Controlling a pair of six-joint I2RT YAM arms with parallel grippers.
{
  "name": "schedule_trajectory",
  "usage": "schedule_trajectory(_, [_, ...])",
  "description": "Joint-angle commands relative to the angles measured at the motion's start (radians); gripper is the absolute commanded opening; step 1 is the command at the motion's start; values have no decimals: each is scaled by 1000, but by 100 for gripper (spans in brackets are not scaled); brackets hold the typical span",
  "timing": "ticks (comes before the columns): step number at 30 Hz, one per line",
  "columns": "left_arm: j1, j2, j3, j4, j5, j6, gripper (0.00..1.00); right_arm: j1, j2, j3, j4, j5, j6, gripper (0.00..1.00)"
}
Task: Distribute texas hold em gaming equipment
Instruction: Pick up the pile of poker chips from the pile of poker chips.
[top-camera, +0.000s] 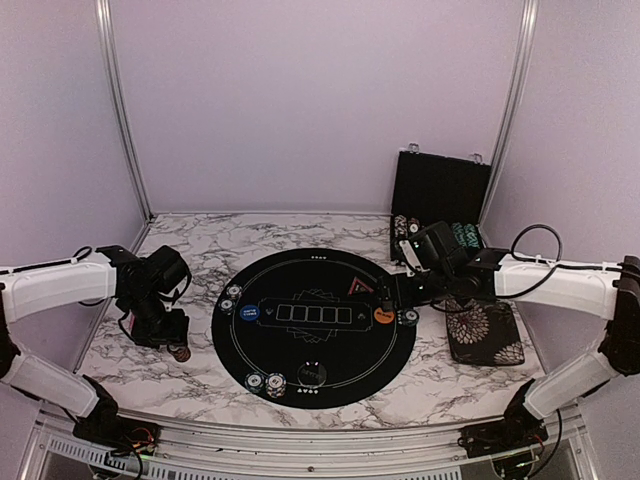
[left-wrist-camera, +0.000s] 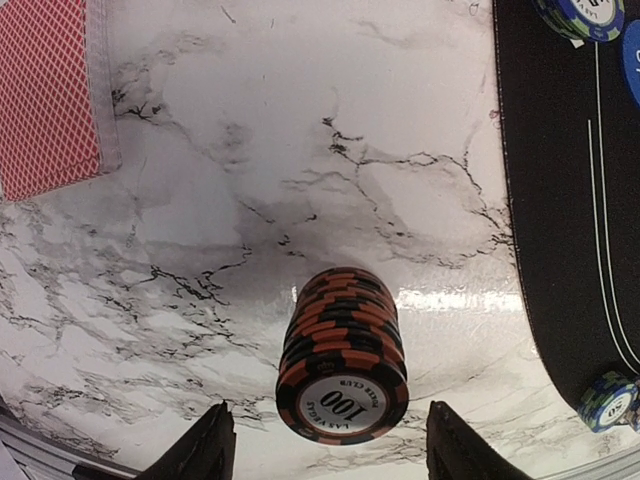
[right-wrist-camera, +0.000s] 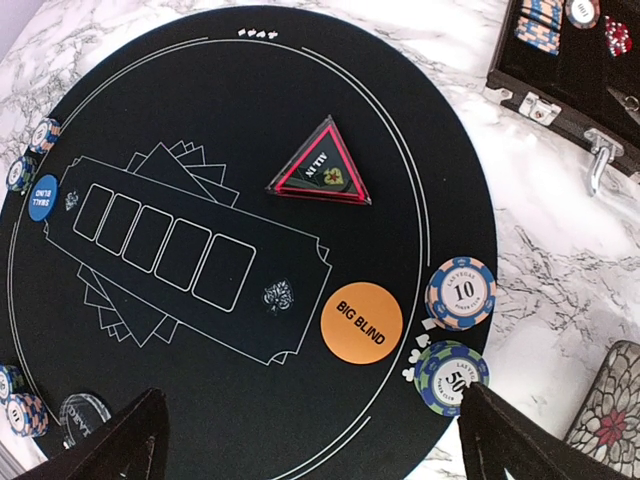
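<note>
One red-and-black chip stack (left-wrist-camera: 340, 360) stood off the mat's (top-camera: 345, 350) eight o'clock edge, loosely straddled by the half-spread fingers (left-wrist-camera: 205, 450) of the left gripper (left-wrist-camera: 328, 445), likely for pickup. The right gripper (right-wrist-camera: 310, 440) hovered wide and empty near three o'clock.

The marble-look tabletop (left-wrist-camera: 300, 130) shines glossy (light glares off it) — the round black mat (right-wrist-camera: 250, 100) looks matt.
</note>
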Motion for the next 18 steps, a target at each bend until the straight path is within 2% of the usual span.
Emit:
schedule_trajectory(1, [13,24,-13,20,28,33,67,-7,-25,-1,4,2,5,98])
schedule_trajectory(9, [13,57,-13,30,41,46,66,-9,-34,-5,3,7,6,99])
schedule_trajectory(18, [13,84,-8,34,46,51,60,-16,-44,-21,9,5,6,98])
